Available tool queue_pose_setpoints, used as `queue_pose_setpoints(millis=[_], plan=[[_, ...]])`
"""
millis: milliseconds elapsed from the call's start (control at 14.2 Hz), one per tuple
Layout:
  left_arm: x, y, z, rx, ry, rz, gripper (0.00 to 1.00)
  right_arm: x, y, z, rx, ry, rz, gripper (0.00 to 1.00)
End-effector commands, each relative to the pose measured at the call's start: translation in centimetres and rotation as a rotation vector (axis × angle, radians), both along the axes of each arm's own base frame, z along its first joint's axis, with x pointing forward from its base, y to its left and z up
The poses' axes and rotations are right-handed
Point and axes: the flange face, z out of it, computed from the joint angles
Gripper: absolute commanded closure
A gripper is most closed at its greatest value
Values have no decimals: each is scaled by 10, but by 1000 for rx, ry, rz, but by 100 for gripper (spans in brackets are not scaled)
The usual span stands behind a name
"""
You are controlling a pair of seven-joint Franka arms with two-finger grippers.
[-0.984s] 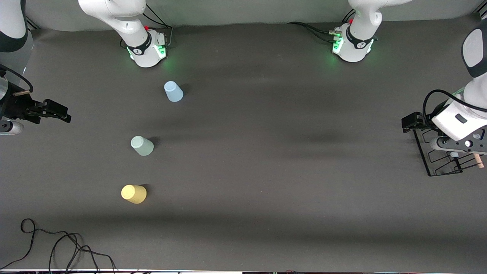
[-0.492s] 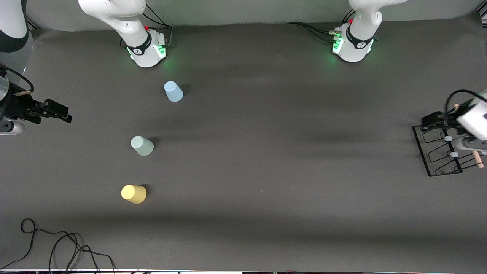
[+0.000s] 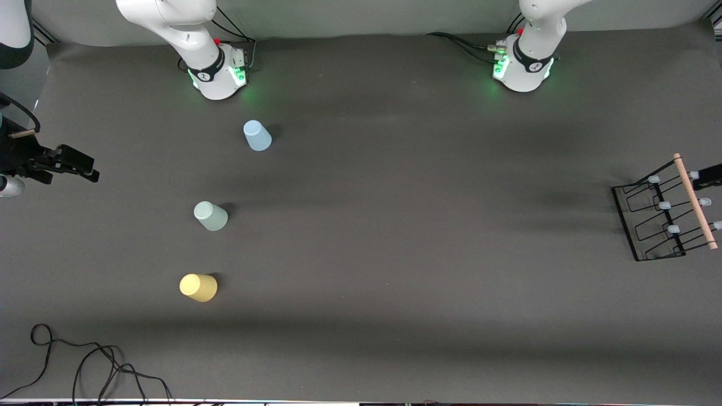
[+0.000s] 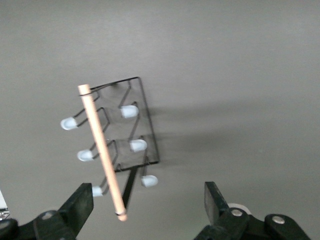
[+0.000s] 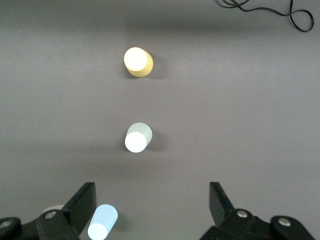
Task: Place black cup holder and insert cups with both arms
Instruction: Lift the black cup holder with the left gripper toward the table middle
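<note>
The black cup holder [image 3: 648, 225] stands at the left arm's end of the table, its wooden rod handle [image 3: 695, 202] on top, with pale-tipped prongs. It also shows in the left wrist view [image 4: 145, 125]. My left gripper [image 4: 147, 202] is open and empty, up over the holder and apart from the rod [image 4: 102, 150]. Three cups stand upside down toward the right arm's end: light blue [image 3: 257, 136], sage green [image 3: 210, 216], yellow [image 3: 198, 287]. My right gripper [image 3: 84, 166] is open and empty, up in the air past the cups at that end. Its wrist view shows the yellow [image 5: 137, 61], green [image 5: 138, 137] and blue [image 5: 102, 222] cups below.
A loose black cable [image 3: 84, 366] lies at the table's corner nearest the front camera, at the right arm's end. The two arm bases [image 3: 217, 70] [image 3: 522, 65] stand along the table's edge farthest from the front camera.
My left arm has drawn back from over the holder toward the table's end, uncovering the rod and prongs. The holder and cups have not moved. My right gripper has shifted slightly.
</note>
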Motion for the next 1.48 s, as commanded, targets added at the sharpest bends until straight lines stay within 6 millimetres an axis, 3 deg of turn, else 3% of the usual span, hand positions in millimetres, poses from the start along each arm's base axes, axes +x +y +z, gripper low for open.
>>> queue_pose_setpoints(millis=[0,281,422,492,633,703,844,914,1195,1406], plan=[[6,42,-39,-22,1,1,1,2,-4,3,-12,-7,6,0],[5,84,-107,-52,13,9,1,-2,-5,7,-12,-4,0,0],[7,90,-138,-66,25,14,2,-4,-4,10,-8,-1,1,0],[6,94,-148,-74,35,19,4,-4,-1,10,-7,2,5,0],[0,96,-164,-78,66,20,21,-4,-1,7,-6,9,7,0],[-1,95,-167,-75,73,16,40,-3,0,7,-6,8,12,0],[-5,94,-172,-82,91,17,88,-1,6,5,-7,9,22,0],[-5,94,-171,-83,95,22,100,0,14,3,-8,12,35,0],[-5,84,-154,-84,111,17,100,-2,22,4,-14,15,21,0],[6,35,-110,-68,129,-7,100,-4,20,9,-13,8,18,0]])
